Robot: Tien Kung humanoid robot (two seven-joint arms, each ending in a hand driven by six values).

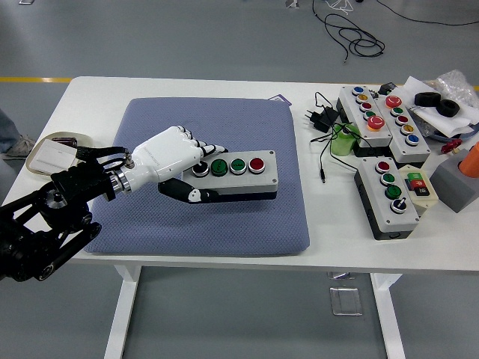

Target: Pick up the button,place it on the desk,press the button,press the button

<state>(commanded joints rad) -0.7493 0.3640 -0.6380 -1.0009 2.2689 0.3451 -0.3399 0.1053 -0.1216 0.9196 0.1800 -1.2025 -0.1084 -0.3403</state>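
Note:
A grey button box (241,173) with a black knob, two green buttons and a red button lies level over the blue-grey mat (224,217). My left hand (185,168), white with black fingertips, is shut on the box's left end, fingers over the top and thumb along the front side. I cannot tell whether the box rests on the mat or hangs just above it. My right arm is out of view.
To the right on the white table (329,239) stand three more button boxes (392,196) (365,114) (403,120), a black adapter with cable (322,120), a green cup (343,142) and a grey block (456,183). A white tray (52,153) lies at the left.

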